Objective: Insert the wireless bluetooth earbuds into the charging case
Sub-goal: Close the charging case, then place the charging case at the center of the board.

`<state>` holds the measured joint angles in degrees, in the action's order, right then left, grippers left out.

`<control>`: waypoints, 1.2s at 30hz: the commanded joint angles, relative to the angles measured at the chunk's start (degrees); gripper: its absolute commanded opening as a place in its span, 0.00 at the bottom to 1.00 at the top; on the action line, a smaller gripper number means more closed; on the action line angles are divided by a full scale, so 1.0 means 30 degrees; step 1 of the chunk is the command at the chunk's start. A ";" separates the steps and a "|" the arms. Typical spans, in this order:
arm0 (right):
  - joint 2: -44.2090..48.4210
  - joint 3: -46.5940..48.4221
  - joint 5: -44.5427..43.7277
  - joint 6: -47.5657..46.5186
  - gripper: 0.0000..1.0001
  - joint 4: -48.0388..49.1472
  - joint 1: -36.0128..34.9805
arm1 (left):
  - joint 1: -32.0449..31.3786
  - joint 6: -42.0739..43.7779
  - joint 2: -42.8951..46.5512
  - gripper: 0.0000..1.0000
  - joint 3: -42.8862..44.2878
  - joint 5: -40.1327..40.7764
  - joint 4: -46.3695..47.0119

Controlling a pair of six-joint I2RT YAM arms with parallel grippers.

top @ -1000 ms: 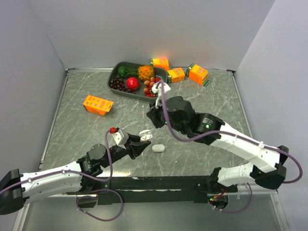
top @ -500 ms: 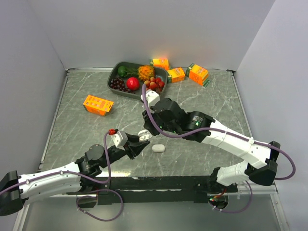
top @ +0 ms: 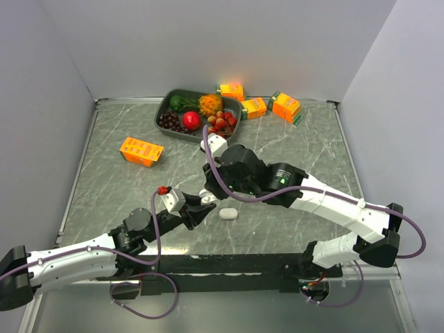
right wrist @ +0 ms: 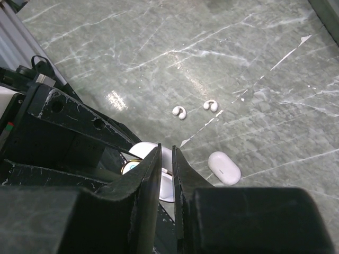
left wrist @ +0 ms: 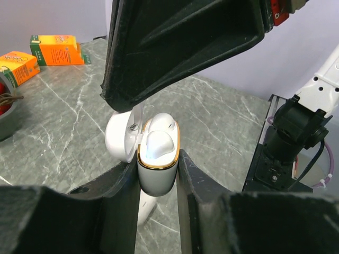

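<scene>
The left pincer [left wrist: 157, 166] gripped the open white, gold-rimmed charging case [left wrist: 157, 177], two glossy white earbuds [left wrist: 157, 144] seated inside. The right pincer [right wrist: 166, 153], narrowly parted, hovered above. Two more earbuds [right wrist: 179, 112] lay on the worktop [right wrist: 265, 63].

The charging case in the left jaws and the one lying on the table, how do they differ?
The held charging case stands upright, clamped in the left gripper; the loose charging case lies flat on the table. The held case's lid is open, showing a gold rim; the loose one is shut. Both are glossy white and rounded.
</scene>
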<state>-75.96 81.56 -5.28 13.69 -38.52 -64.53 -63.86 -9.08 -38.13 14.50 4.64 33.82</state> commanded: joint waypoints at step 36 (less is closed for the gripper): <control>0.6630 -0.5416 -0.2928 0.5337 0.43 0.1443 0.2409 | 1.1449 -0.9976 -0.7955 0.02 0.6853 -0.6527 -1.1041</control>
<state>-55.51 68.55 -12.88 25.19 -34.79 -57.74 -44.73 -26.06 -50.04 30.39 4.16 13.67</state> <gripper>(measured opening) 0.415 0.331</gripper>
